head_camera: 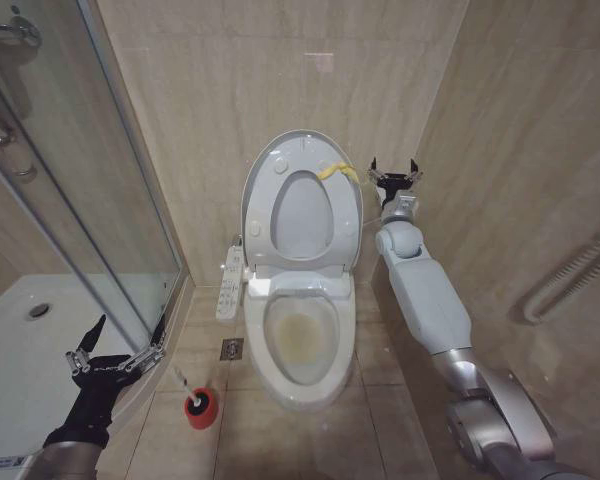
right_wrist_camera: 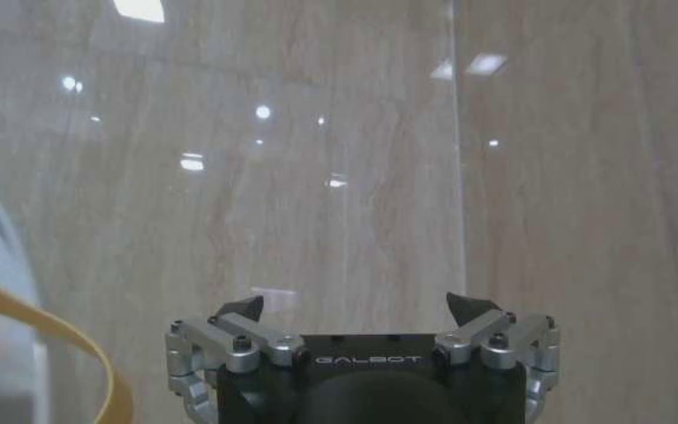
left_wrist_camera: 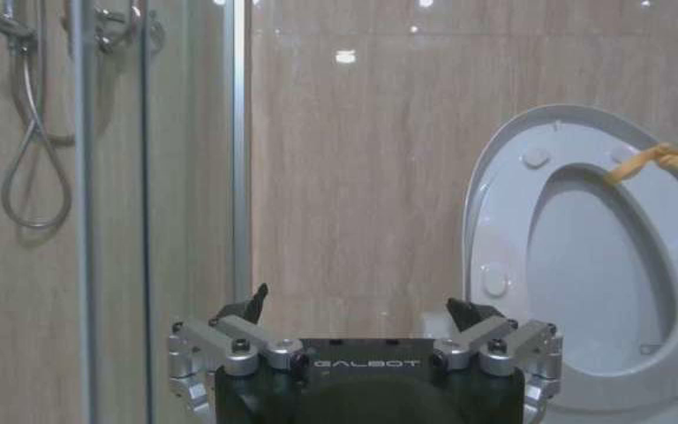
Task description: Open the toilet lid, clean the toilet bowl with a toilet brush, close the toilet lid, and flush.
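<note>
Toilet lid (head_camera: 270, 180) already up, just left of my right claw (head_camera: 394, 172), wide open, empty. Toilet bowl (head_camera: 302, 345) stained; toilet brush (head_camera: 192, 392) untouched near my open, empty left claw (head_camera: 115, 345).

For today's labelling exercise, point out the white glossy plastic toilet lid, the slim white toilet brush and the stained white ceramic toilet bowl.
White glossy plastic toilet lid (head_camera: 263, 176): head view, upper left rim.
Slim white toilet brush (head_camera: 184, 382): head view, stick handle.
Stained white ceramic toilet bowl (head_camera: 302, 335): head view, stained inner surface.

Beige tiled walls (head_camera: 180, 120), tiled floor (head_camera: 380, 400), glass shower screen (head_camera: 70, 200).
</note>
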### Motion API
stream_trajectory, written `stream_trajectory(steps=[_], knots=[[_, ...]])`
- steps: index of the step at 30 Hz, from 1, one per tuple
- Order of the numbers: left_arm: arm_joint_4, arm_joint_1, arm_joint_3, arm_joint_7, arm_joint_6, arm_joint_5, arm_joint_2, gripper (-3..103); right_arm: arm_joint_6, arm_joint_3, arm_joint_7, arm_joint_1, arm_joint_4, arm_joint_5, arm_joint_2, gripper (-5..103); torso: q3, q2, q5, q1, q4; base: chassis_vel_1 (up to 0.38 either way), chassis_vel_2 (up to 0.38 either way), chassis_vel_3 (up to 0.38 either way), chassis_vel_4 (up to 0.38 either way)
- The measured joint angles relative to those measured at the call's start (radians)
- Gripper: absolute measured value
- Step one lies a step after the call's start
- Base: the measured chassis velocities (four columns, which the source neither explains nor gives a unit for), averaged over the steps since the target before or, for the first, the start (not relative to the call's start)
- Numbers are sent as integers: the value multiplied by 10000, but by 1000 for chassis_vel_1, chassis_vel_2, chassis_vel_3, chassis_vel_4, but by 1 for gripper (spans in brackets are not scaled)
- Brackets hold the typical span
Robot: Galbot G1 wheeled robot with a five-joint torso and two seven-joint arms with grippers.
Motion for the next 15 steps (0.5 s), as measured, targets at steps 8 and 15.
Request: stream_trajectory(steps=[8, 15], knots=[[0, -1, -1, -1, 0, 0, 0, 100, -58, -516, 38, -864, 863, 114, -251, 100, 2, -3, -1, 4, 4, -89, 106, 104, -105], [-1, -1, 1, 0, 0, 0, 0, 100, -148, -1077, -61, -1981, 2082, 224, -750, 100, -5, 2, 0, -8, -10, 4, -16, -17, 8]])
